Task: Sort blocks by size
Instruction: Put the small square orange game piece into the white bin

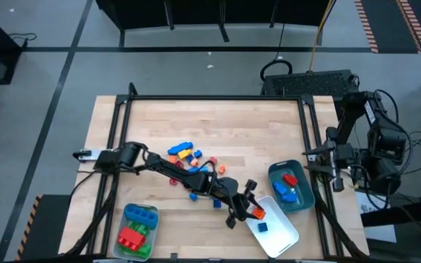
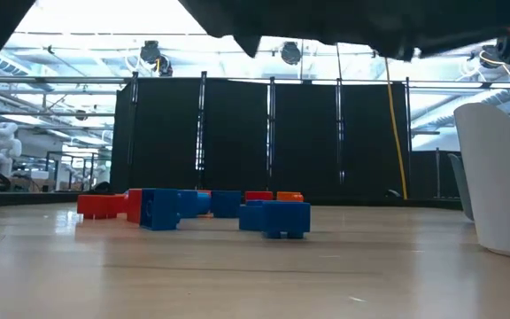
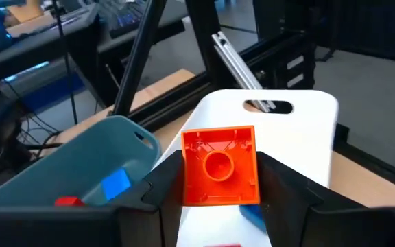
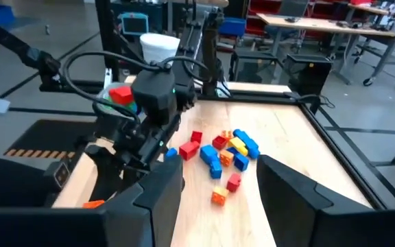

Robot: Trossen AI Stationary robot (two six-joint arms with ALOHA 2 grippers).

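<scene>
Over the white tray: the left hand [image 1: 248,210] hangs above the tray's [image 1: 283,237] far end, with an orange brick [image 3: 219,166] pinched between its fingers.
Left hand state: partly closed, the two fingers [image 3: 158,185] pressing flat on opposite side walls of the orange brick; its hollow underside faces the wrist camera.
Right hand [image 4: 214,199]: parked off the counter's [image 1: 218,120] right edge, jaws partly open, holding nothing.
Brick, handling: judged light, rigid moulded plastic; smooth walls could slip or twist if pinched off-centre, but it should not crush or break.
Where to hold: across two parallel flat sides, near mid-height, as now; the studded top and open bottom give poor purchase.
Loose blocks [image 1: 188,162]: a scatter of blue, red, orange and yellow pieces lies mid-counter, some touching, so a small one may need a narrow pinch clear of its neighbours.
Sorted so far: large green, red and blue bricks in the green tray [image 1: 125,250] at the near left; mid-size blue and red ones in the teal tray [image 1: 304,197]; one small blue cube [image 1: 262,227] and a red brick in the white tray.
Release: likely a short drop; a light brick may bounce or tumble.
</scene>
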